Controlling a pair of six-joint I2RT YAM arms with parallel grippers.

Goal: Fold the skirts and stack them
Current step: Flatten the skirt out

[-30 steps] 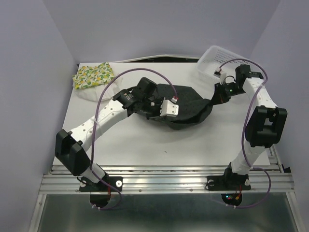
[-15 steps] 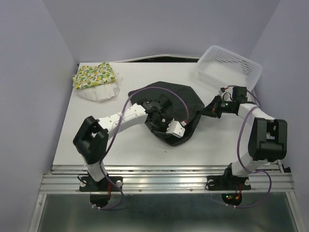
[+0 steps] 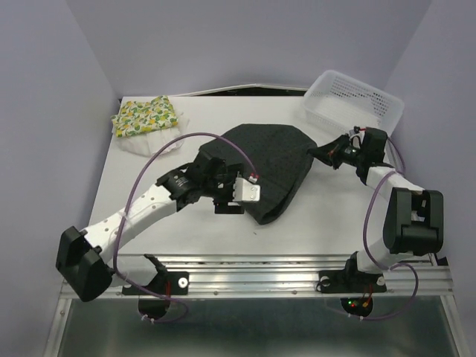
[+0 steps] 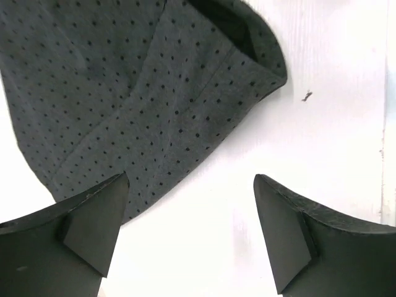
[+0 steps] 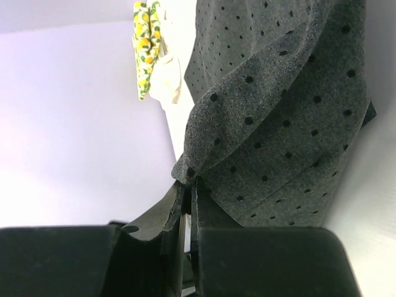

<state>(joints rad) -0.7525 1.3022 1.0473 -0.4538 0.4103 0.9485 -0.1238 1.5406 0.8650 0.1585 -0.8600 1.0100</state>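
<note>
Black dotted skirt (image 3: 271,160) spread mid-table, pinched at its three o'clock hem by right gripper (image 5: 185,201). Lemon-print skirt (image 3: 145,115) atop white skirt (image 3: 152,144) at ten o'clock. Left gripper (image 4: 190,180) gaping wide at seven. Hold hem taut, regrip low, fold squarely.

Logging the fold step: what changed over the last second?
The left gripper pulled an edge of the black skirt toward the near side, then opened and let go; the skirt lies flatter. The right gripper stays pinched on its right corner. Lemon-print skirt, white skirt and basket unmoved.
</note>
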